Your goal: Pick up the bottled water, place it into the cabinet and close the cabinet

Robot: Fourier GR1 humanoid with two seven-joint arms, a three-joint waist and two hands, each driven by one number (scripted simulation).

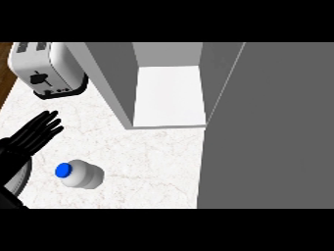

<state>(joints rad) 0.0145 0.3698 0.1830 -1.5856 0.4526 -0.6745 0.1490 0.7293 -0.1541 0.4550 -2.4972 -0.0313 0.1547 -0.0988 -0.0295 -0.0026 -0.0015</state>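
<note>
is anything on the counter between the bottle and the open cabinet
Nothing visible does: bare counter lies between the bottled water and the open cabinet. The toaster stands off to the left.

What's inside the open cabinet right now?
The cabinet shows only a bare white shelf floor. The bottled water stands outside on the counter. The grey door stands open to the right.

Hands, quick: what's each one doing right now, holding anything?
Left hand: open, fingers straight, holding nothing; the bottled water stands apart from it on the counter.
Right hand: not in view.
</note>
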